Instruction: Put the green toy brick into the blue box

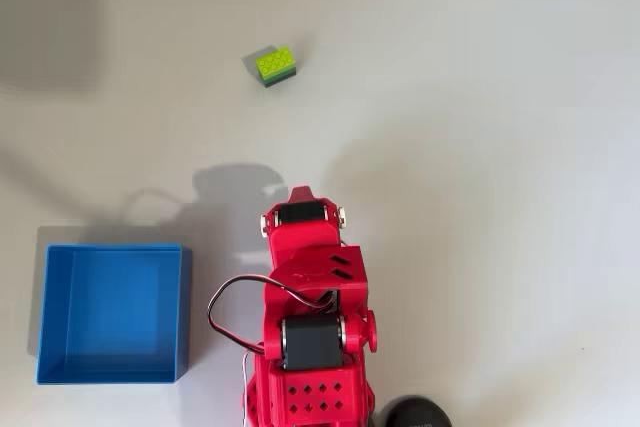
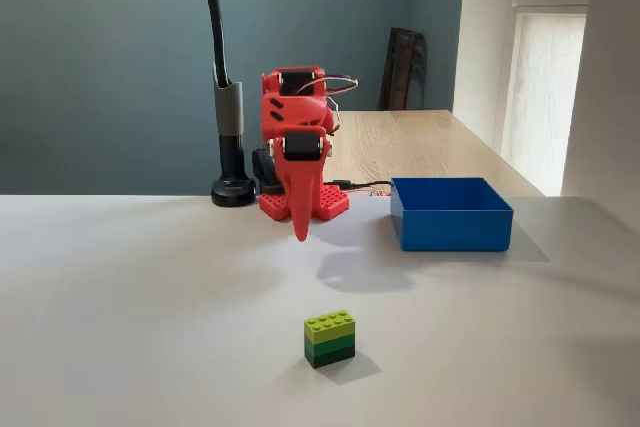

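The green toy brick point(image 1: 274, 65) is lime green on top with darker green sides and stands alone on the white table, well ahead of the arm. In the fixed view the green toy brick point(image 2: 330, 337) sits near the front. The blue box point(image 1: 112, 312) lies empty beside the red arm's base; in the fixed view the blue box point(image 2: 450, 212) is to the right of the arm. My red gripper point(image 2: 300, 230) points down above the table, folded close to the base, its fingers together with nothing in them. From above, the gripper point(image 1: 301, 191) is far short of the brick.
A black post with a round foot point(image 2: 232, 190) stands beside the arm's base, and its dark foot point(image 1: 418, 412) shows at the bottom edge of the overhead view. A wooden table point(image 2: 420, 147) lies behind. Wires loop out from the arm point(image 1: 225, 297) toward the box.
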You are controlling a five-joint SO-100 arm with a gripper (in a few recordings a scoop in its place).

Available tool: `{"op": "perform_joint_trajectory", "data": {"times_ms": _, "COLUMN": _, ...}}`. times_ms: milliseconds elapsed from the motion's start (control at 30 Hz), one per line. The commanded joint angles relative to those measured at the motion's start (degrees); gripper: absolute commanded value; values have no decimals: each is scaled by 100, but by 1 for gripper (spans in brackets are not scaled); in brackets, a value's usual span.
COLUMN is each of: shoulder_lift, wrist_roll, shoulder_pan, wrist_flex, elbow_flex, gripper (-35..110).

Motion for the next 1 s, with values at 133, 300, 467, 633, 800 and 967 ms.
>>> {"op": "perform_joint_trajectory", "data": {"times_ms": 133, "shoulder_lift": -2057, "wrist_roll": -272, "shoulder_pan": 79, "wrist_flex": -26, "elbow_flex": -1942, "gripper": 0}}
{"op": "perform_joint_trajectory", "data": {"times_ms": 300, "shoulder_lift": -3472, "wrist_roll": -879, "shoulder_pan": 149, "wrist_flex": -26, "elbow_flex": -3393, "gripper": 0}}
{"op": "perform_joint_trajectory", "data": {"times_ms": 467, "shoulder_lift": -4772, "wrist_roll": -1415, "shoulder_pan": 123, "wrist_flex": -26, "elbow_flex": -4447, "gripper": 0}}
{"op": "perform_joint_trajectory", "data": {"times_ms": 633, "shoulder_lift": -5924, "wrist_roll": -1863, "shoulder_pan": 114, "wrist_flex": 26, "elbow_flex": -5177, "gripper": 0}}
{"op": "perform_joint_trajectory", "data": {"times_ms": 800, "shoulder_lift": -6768, "wrist_roll": -2127, "shoulder_pan": 114, "wrist_flex": 308, "elbow_flex": -5836, "gripper": 16}}
{"op": "perform_joint_trajectory", "data": {"times_ms": 967, "shoulder_lift": -7339, "wrist_roll": -2215, "shoulder_pan": 26, "wrist_flex": 571, "elbow_flex": -6539, "gripper": 26}}
